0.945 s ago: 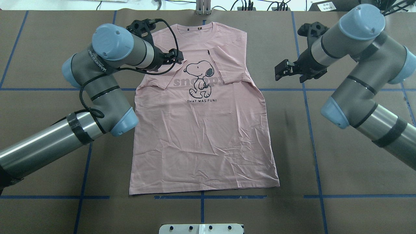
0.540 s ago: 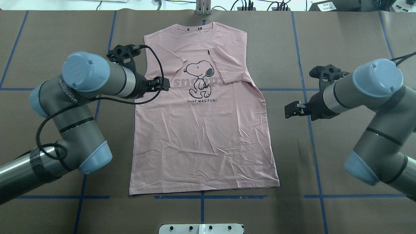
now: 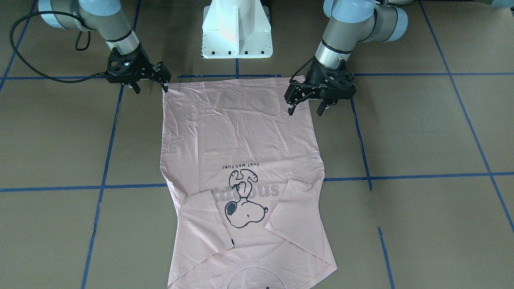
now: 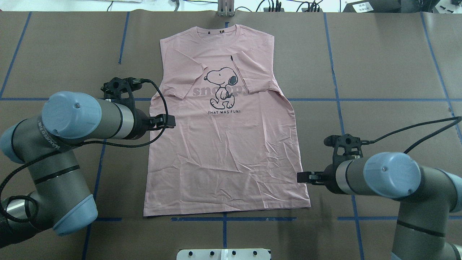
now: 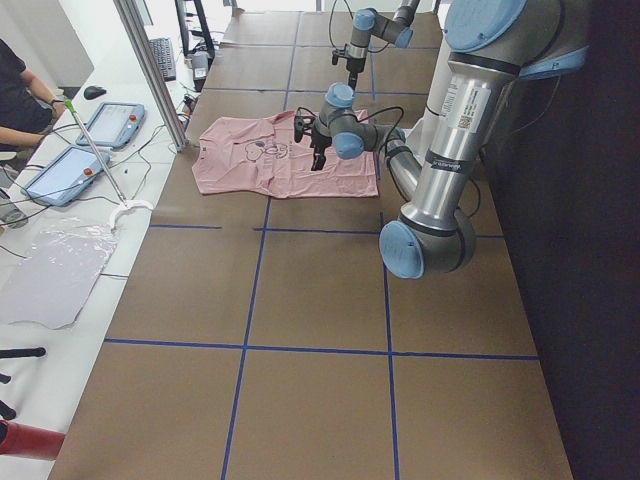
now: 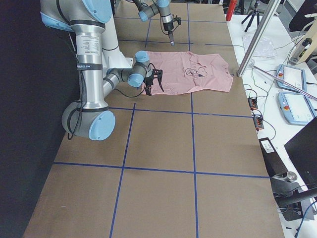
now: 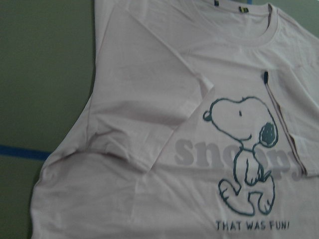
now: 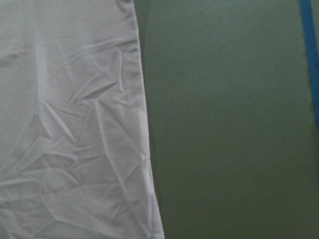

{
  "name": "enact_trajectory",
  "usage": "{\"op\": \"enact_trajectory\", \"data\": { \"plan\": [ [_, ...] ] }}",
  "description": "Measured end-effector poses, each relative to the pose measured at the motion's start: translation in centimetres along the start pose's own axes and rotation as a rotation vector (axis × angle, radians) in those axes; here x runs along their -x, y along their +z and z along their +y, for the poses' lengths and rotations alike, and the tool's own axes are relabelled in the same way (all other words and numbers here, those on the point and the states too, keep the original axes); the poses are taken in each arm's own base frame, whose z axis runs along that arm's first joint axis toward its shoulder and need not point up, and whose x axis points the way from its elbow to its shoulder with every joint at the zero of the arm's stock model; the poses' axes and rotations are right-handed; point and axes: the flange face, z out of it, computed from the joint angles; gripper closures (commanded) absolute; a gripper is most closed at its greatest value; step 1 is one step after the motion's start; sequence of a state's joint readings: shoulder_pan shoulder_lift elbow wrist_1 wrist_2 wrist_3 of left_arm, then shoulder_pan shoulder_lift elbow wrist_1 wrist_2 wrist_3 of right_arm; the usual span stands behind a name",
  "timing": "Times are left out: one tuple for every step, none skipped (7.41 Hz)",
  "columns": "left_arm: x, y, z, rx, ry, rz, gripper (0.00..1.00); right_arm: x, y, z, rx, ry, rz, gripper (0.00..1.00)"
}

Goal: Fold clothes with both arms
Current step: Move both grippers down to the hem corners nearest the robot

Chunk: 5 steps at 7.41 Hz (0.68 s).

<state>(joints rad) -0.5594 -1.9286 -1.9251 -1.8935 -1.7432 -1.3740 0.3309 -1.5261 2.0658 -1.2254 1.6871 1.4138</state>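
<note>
Where the overhead frame's lower edge lies nearest the robot, the pale pink T-shirt [image 4: 231, 162] has its hem just above the blue tape line [image 4: 223, 219]. It lies flat and face up on the brown table [image 4: 379, 72], creased through the lower half. Right gripper [image 4: 301, 177] sits at lower right of that frame, tip at the shirt's right side edge a little above the hem corner. In the front-facing view its jaws stand spread apart with nothing between them, and one fingertip [image 3: 165, 86] is right at the hem corner. Contact with the cloth cannot be told. The right wrist camera shows only the shirt's side edge and bare table. Further up, at centre left, the left gripper [image 4: 169, 121] hangs over the shirt's left side edge. Its jaws are likewise spread wide and hold nothing, fingertips pointing down in the front-facing view. Beyond it is the black dog print [image 4: 222, 86] over grey lettering, at upper centre. Both sleeves are folded inward onto the chest. The right-hand sleeve covers the end of the lettering and carries a small black tag [image 4: 231, 57]. Farthest, the collar [image 4: 216, 30] lies at top centre, near the table's far edge.
</note>
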Motion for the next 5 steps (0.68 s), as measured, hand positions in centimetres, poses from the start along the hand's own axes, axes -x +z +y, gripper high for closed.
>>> {"op": "enact_trajectory", "data": {
  "plan": [
    [0.0, 0.0, 0.1, 0.001, 0.0, 0.0, 0.0, 0.3, 0.8, 1.6, 0.002, -0.013, 0.023, 0.0],
    [0.0, 0.0, 0.1, 0.001, 0.001, -0.001, 0.0, 0.3, 1.4, 2.6, 0.01, -0.023, 0.042, 0.0],
    [0.0, 0.0, 0.1, 0.001, 0.001, -0.001, 0.0, 0.4, 2.0, 3.4, 0.019, -0.031, 0.054, 0.01],
    [0.1, 0.0, 0.1, 0.001, 0.001, -0.001, 0.0, 0.5, 2.5, 4.0, 0.028, -0.038, 0.06, 0.02],
    [0.1, 0.0, 0.1, 0.0, 0.0, -0.002, 0.0, 0.7, 2.8, 4.3, 0.035, -0.043, 0.061, 0.06]
  ]
}}
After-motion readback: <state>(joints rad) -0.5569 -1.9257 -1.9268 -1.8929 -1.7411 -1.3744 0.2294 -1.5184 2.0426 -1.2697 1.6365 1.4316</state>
